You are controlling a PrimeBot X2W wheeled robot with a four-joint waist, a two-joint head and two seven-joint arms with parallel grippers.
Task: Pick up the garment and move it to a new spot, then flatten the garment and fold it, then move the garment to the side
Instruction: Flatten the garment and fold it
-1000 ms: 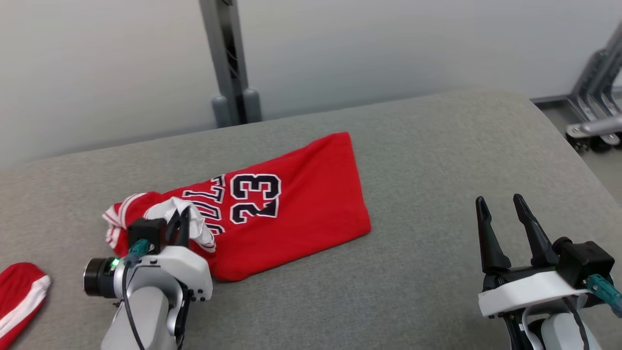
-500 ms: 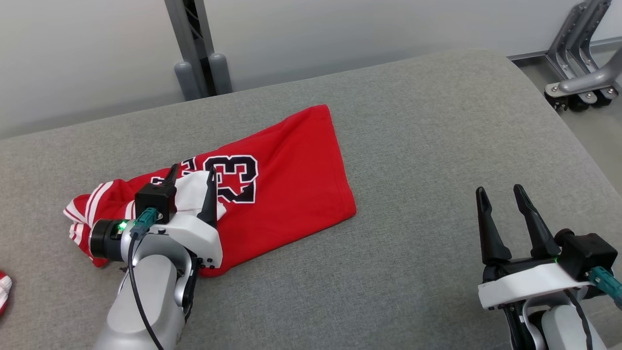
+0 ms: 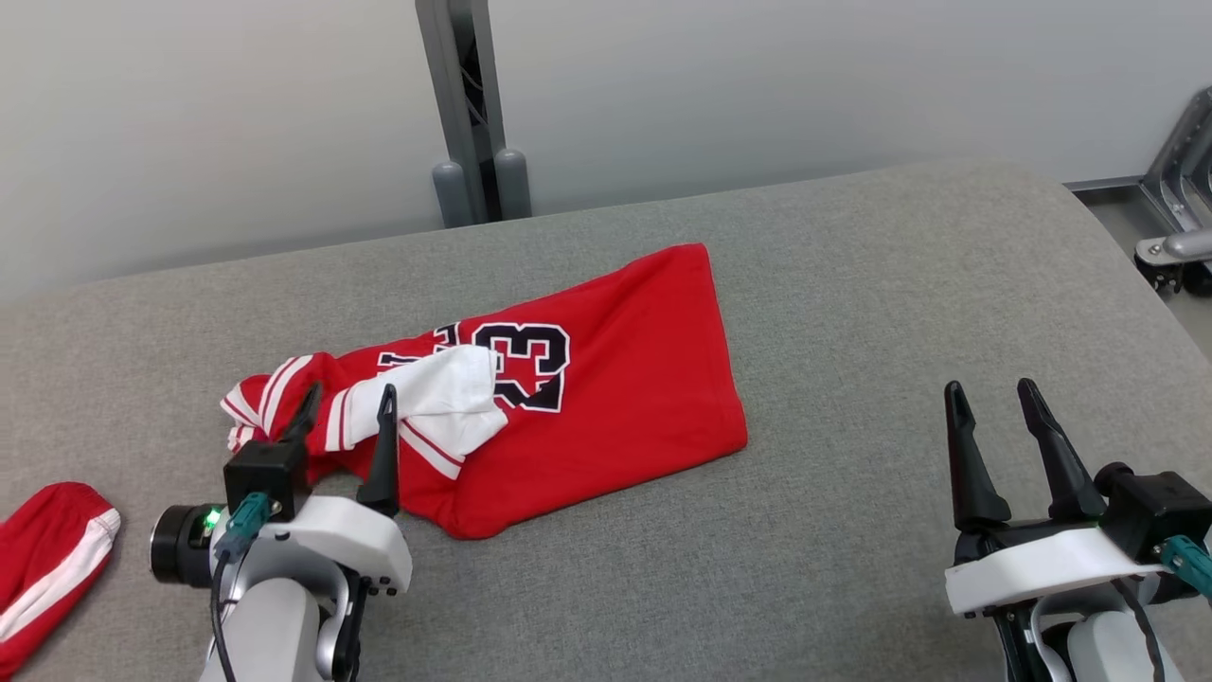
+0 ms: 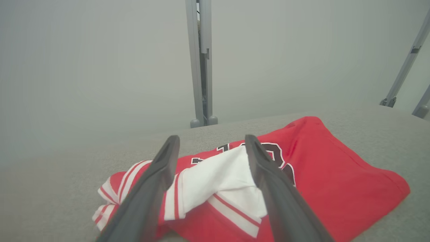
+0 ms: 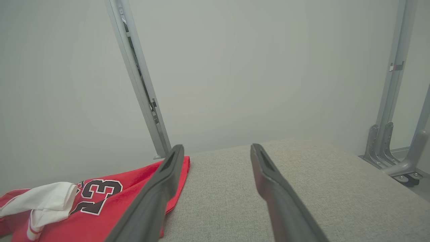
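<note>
Head view: the red garment (image 3: pixel 615 379) is seen lying on the grey counter (image 3: pixel 852 313), slightly toward 9 o'clock of the middle, with its number print up. A white flap (image 3: pixel 454 403) is turned over at its 8 o'clock end. The left tool (image 3: pixel 349 390) is held wide and empty, its tips over the garment's bunched, striped end; whether they touch the cloth cannot be told. The right tool (image 3: pixel 989 386) is held wide and empty at 4 o'clock, well apart from the garment, with bare counter between.

A second red-and-white cloth (image 3: pixel 47 559) is seen at the view's 8 o'clock edge, apart from the garment and just beside the left arm. A grey post (image 3: pixel 464 104) is set at 12 o'clock behind the counter's far edge, against a pale wall (image 3: pixel 852 76). A wheeled metal foot (image 3: pixel 1174 246) is seen at 2 o'clock, on the floor beyond the counter's rounded corner.

Open counter is left from 1 to 5 o'clock of the garment. The garment's far corner lies near the far edge.
</note>
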